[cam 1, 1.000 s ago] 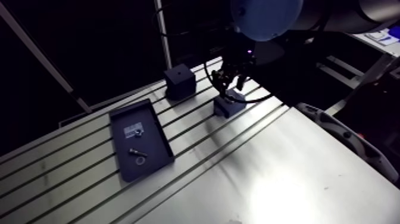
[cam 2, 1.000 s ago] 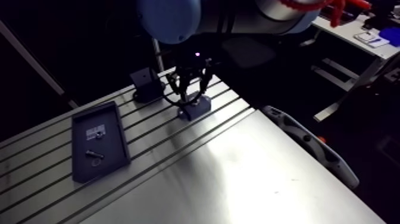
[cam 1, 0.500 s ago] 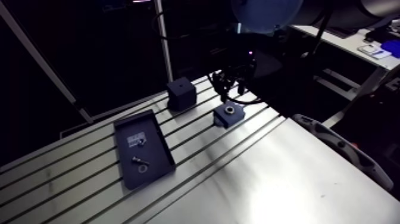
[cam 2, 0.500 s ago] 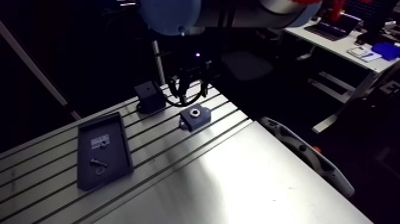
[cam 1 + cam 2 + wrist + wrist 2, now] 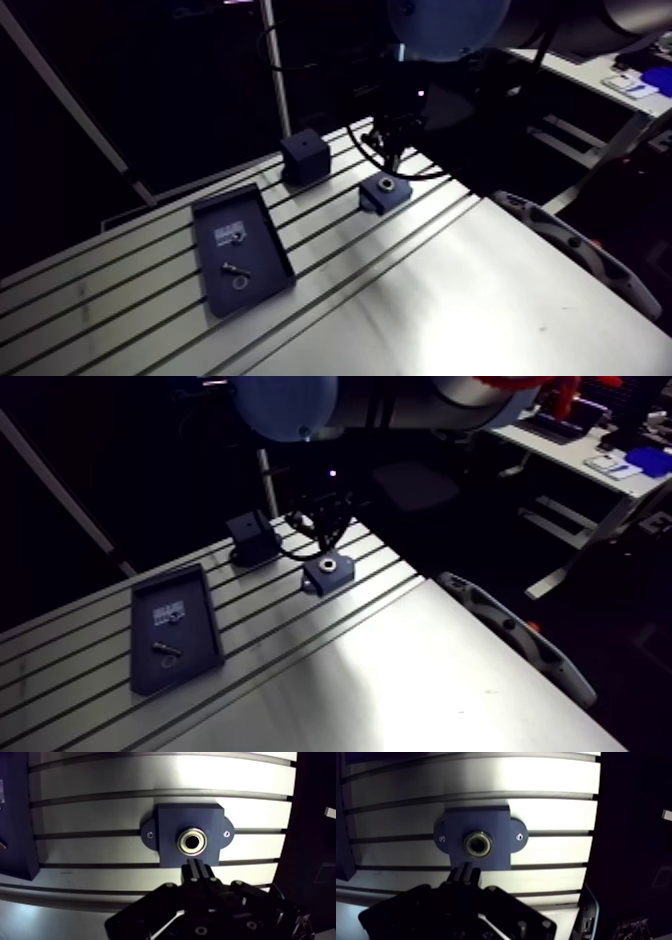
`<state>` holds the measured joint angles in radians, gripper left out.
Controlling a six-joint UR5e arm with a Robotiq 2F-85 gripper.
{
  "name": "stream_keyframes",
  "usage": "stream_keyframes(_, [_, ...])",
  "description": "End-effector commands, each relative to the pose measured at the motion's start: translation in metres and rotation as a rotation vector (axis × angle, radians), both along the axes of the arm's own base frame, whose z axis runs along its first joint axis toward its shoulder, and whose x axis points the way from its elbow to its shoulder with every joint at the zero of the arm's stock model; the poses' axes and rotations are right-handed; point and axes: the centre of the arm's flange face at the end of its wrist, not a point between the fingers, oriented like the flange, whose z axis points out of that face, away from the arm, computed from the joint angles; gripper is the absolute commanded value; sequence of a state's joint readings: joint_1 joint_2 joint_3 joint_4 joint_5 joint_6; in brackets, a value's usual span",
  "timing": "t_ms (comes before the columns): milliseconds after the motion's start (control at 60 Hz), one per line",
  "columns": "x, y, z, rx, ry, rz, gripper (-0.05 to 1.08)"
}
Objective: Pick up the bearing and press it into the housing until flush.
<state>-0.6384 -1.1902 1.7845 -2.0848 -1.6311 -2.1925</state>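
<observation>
Stretching across the arm view, the slotted aluminium table (image 5: 430,300) is carrying everything in the scene. The arm, with its light-blue joint cap (image 5: 445,25), is coming down from above over the far part of the table.

A dark flat tray (image 5: 262,250) is lying on the slots, well apart from the gripper. It is holding a pale small plate (image 5: 227,236), a small bolt (image 5: 233,268) and a small ring (image 5: 240,283); they are too small for me to tell more. A dark cube block (image 5: 303,158) is standing behind the tray, near the table's far edge.

The housing (image 5: 172,819), a dark block with two rounded ears and a small screw in each ear, is sitting on the table just beside the cube block. In the wrist view it is lying across two slots, straight ahead of the gripper.

The gripper (image 5: 197,864) is hovering over the near edge of the housing. Its two fingers are pressing against each other and are holding nothing.

The bearing (image 5: 182,841), a shiny metal ring, is sitting in the round hole in the middle of the housing, apart from the fingertips. Whether it is lying fully flush with the housing's top face, I cannot tell.
</observation>
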Motion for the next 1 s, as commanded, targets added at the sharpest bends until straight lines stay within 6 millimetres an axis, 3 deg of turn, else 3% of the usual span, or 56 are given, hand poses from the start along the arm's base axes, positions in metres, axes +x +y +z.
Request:
stream_keyframes(17, [0.000,0.000,-0.005,-0.005,-0.004,-0.003,1.08])
stream_keyframes(650, [-0.006,0.004,-0.033,0.000,-0.001,-0.002,1.08])
stream_keyframes(1000, [-0.005,0.004,-0.037,-0.004,-0.006,0.000,1.08])
